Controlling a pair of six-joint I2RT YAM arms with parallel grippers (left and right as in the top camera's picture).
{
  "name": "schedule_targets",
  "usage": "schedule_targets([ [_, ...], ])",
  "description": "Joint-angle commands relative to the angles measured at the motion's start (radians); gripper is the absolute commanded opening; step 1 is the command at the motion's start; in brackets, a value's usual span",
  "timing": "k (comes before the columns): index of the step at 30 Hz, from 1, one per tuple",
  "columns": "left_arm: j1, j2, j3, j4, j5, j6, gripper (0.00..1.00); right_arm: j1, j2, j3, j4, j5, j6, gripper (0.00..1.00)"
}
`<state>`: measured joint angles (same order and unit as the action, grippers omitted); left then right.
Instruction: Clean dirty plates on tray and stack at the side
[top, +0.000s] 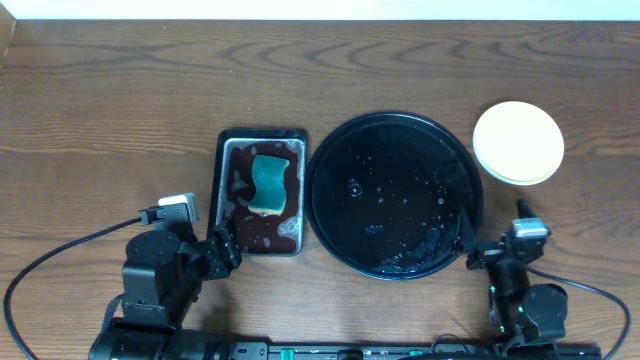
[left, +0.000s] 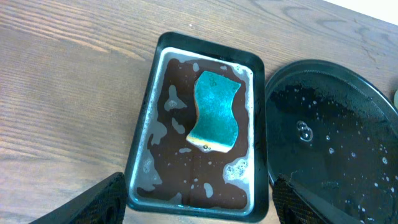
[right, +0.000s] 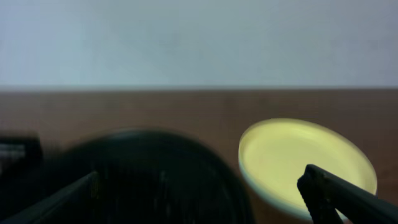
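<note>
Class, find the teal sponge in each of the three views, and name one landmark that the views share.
Overhead: the sponge lies in the pan, left of centre.
Left wrist: the sponge is near the middle, lying in the pan's brown liquid.
Right wrist: not in it.
Shared landmark: the tray, right of the pan overhead, at the right edge in left wrist, blurred at lower left in right wrist.

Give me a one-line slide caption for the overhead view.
Wet black tray empty, plates stacked to its right, teal sponge resting in the pan of brown soapy liquid.
</note>
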<state>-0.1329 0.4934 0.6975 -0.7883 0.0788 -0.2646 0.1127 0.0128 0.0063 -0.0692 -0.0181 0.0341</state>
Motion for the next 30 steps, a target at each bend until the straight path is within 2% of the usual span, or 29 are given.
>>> schedule_targets([
  [1, -0.003, -0.003, -0.005, 0.000, -0.001, 0.005, 0.75, -0.006, -0.008, -0.001, -0.002, -0.047, -0.075, 0.99],
  [30, -0.003, -0.003, -0.005, 0.000, -0.001, 0.005, 0.75, -0.006, -0.008, -0.001, -0.002, -0.039, -0.076, 0.99],
])
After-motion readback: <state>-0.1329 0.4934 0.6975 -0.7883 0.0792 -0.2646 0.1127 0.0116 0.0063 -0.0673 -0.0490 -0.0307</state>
